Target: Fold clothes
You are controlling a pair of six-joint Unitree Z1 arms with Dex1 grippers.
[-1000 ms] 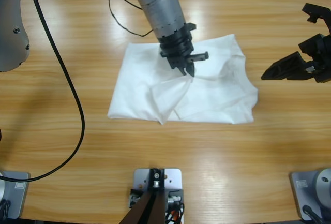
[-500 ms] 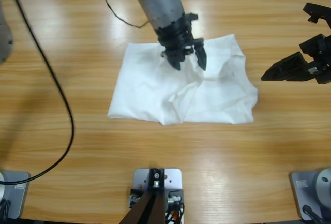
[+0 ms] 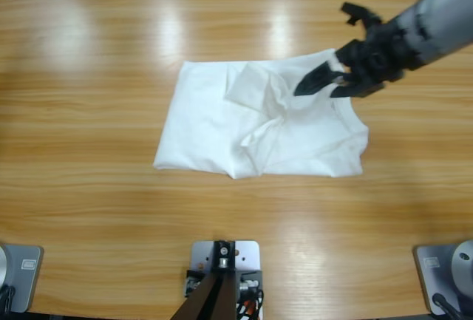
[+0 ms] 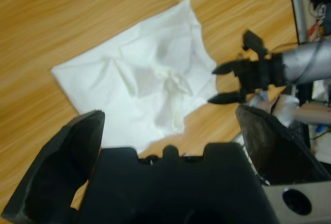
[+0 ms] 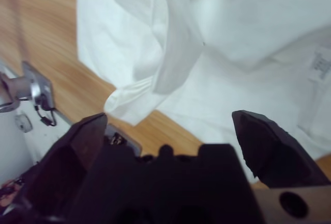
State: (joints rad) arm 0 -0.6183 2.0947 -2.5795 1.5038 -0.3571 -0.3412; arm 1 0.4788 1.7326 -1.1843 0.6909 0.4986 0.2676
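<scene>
T-shirt (image 3: 259, 124) lies crumpled, long axis running across the table (image 3: 89, 76).

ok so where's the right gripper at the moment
In the high view the right gripper comes in from the right edge, jaws open, over the upper right part of the crumpled white cotton T-shirt on the long wooden table.

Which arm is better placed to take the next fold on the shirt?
Likely the right. The right gripper hangs with fingers open over the T-shirt's right part, and its wrist view is filled with cloth. The left gripper, also open, looks at the shirt from well back and is absent from the high view.
</scene>
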